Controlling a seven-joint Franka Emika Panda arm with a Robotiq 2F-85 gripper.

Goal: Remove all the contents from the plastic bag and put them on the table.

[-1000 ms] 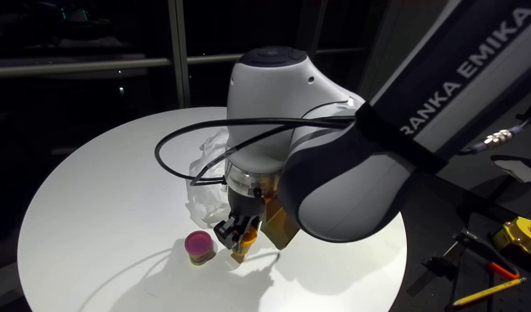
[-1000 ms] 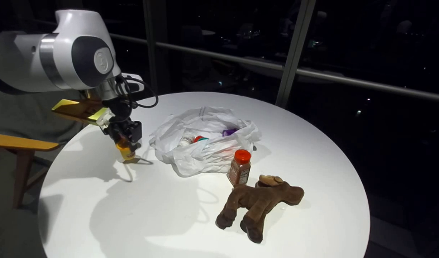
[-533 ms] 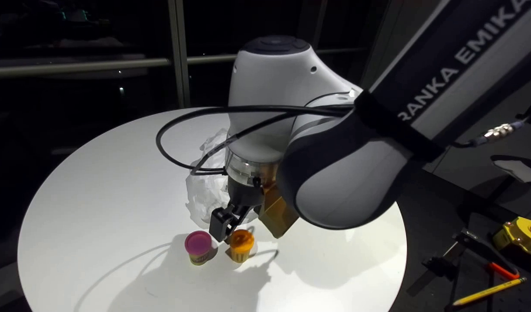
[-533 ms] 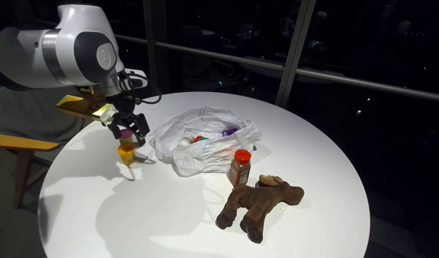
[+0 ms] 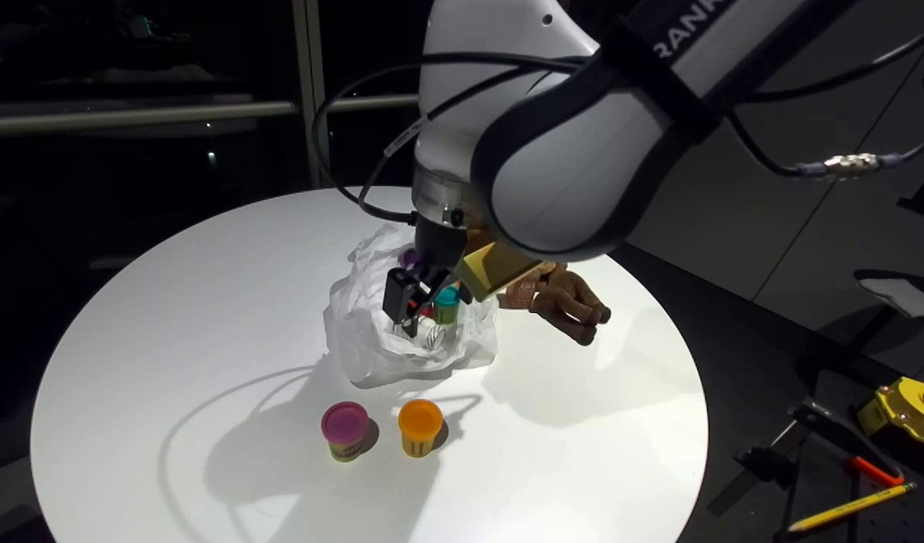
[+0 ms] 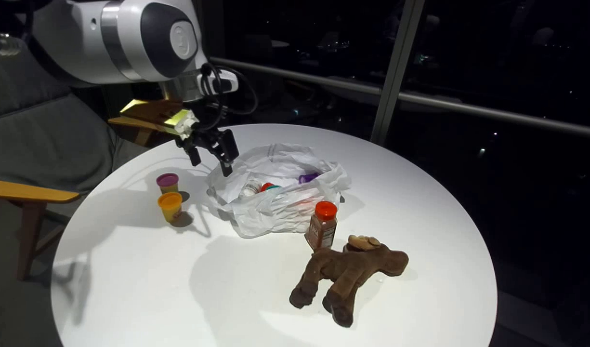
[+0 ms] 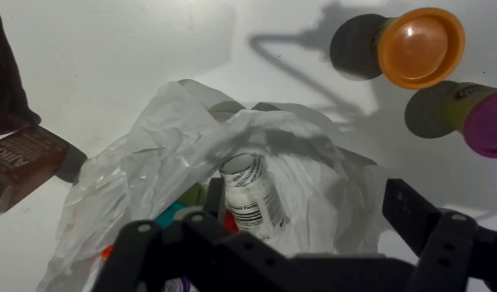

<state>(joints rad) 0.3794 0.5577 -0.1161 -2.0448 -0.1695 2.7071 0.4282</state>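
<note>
White table (image 6: pixel 429 217): gripper (image 6: pixel 211 166) hovers, jaws spread wide, above plastic bag (image 6: pixel 275 217), white bottle (image 7: pixel 254 207) inside.

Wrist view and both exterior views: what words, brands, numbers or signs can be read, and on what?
"AJIKA", on the red-capped jar; the line beneath is blurred.
"Facts", on the white bottle in the bag; finer print too small.
"PROTECTION", on that bottle's neck band.
"RANK", on the robot arm; the rest is out of view.
Too blurred: labels on the magenta-lidded cup, orange-lidded cup and purple piece.
</note>
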